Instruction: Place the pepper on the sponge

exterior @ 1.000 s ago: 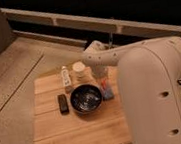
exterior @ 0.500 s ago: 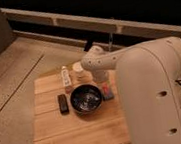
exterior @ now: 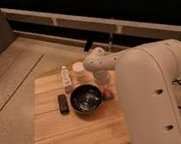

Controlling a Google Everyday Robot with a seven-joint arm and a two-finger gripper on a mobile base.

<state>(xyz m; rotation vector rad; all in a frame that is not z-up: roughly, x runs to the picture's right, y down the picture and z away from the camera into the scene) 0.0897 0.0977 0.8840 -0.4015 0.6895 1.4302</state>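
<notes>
On the wooden table (exterior: pixel 67 135), just right of the dark bowl (exterior: pixel 86 98), a small orange-red pepper (exterior: pixel 107 90) shows directly under my gripper (exterior: pixel 104 82). The blue-grey sponge (exterior: pixel 111 96) shows beneath and beside the pepper. Whether the pepper rests on the sponge or hangs from the gripper cannot be told. My big white arm comes in from the right and hides most of the table's right side.
A white tube with a dark label (exterior: pixel 65 79) and a white cup (exterior: pixel 78 68) stand at the table's back. A small black rectangular object (exterior: pixel 63 103) lies left of the bowl. The floor surrounds the table, and a dark wall ledge runs behind it.
The wrist and gripper have come down toward the spot right of the bowl. The bowl, tube, cup and black object have not moved.
</notes>
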